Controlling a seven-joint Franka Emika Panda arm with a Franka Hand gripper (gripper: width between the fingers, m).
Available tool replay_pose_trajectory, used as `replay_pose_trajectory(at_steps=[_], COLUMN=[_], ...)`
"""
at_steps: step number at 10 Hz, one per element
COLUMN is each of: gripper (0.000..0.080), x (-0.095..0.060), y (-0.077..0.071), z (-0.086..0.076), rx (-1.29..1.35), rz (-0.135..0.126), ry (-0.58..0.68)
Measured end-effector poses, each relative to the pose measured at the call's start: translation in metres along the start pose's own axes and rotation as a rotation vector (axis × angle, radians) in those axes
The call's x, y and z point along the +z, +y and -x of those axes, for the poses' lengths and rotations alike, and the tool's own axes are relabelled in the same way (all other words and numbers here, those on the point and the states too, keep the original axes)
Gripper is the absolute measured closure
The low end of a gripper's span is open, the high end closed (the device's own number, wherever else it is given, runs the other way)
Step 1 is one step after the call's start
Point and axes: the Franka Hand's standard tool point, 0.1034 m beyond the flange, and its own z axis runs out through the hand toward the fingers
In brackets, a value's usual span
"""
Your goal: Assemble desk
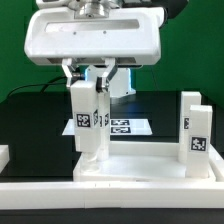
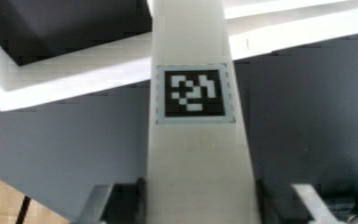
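Note:
The white desk top (image 1: 150, 165) lies flat with its rim up. My gripper (image 1: 88, 78) is shut on a square white leg (image 1: 88, 120) bearing a black-and-white tag. The leg stands upright with its foot at the top's corner on the exterior view's left. A second tagged leg (image 1: 195, 130) stands upright at the corner on the exterior view's right. In the wrist view the held leg (image 2: 194, 100) runs straight away from my gripper (image 2: 197, 205). Dark pads press both its sides. The top's rim (image 2: 25, 88) shows beyond it.
The marker board (image 1: 125, 126) lies on the black table behind the desk top. A long white border rail (image 1: 100, 195) runs along the front, with another white rail end (image 1: 4, 156) at the exterior view's left. A green wall is behind.

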Motion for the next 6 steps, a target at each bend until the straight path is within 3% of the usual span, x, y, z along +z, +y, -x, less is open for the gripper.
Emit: replay_pose_trajectory(at_steps=[6], gripper=[0.0511], x=[0.0084], y=[-0.0054], z=[0.0035], rx=[-0.013], rz=[0.002], ry=[-0.002])
